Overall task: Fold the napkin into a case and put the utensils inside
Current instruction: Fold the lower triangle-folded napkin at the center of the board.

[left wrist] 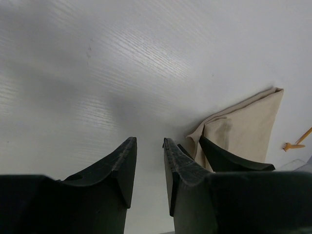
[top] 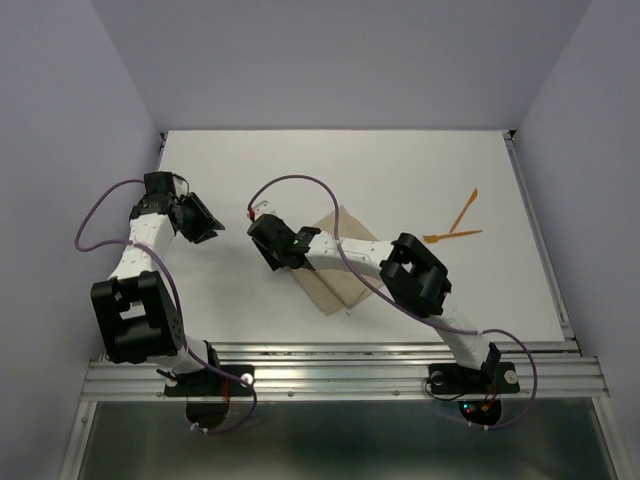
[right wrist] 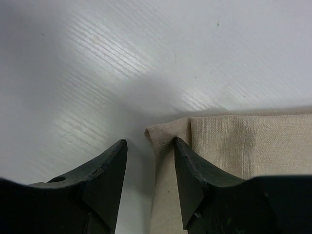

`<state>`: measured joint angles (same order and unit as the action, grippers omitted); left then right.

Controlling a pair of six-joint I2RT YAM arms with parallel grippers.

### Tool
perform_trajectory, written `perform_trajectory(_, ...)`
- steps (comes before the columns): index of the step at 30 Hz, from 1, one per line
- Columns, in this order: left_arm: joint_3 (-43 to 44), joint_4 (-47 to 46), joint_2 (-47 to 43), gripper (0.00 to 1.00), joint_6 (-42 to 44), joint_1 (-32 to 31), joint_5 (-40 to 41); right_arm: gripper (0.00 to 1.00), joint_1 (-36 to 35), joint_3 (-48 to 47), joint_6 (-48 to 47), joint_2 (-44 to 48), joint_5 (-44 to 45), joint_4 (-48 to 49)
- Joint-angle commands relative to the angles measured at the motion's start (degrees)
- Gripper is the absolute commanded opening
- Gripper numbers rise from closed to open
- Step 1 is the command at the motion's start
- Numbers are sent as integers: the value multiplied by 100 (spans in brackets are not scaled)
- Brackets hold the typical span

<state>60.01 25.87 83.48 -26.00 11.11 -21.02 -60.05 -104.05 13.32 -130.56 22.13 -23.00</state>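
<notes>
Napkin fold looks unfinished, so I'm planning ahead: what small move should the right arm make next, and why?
Probably lower slightly and close on the napkin corner: the right jaws stand apart astride its folded edge, gripping nothing, and the utensils lie apart on the table, so folding seems unfinished.

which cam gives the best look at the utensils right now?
Top external. Both utensils lie in full view on the right side of the table, apart from the napkin. Left wrist catches only parts of both at its right edge. Right wrist shows none of them, just napkin and table.
</notes>
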Motion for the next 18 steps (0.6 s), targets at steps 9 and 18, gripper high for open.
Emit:
perform_trajectory(9,-235,-55,-209,40,139,40,-219,22,-42,-159,-93,-373,573,217)
perform_trajectory(18,-323,-91,-271,40,165,40,-324,1,11,-239,-32,-14,-471,349)
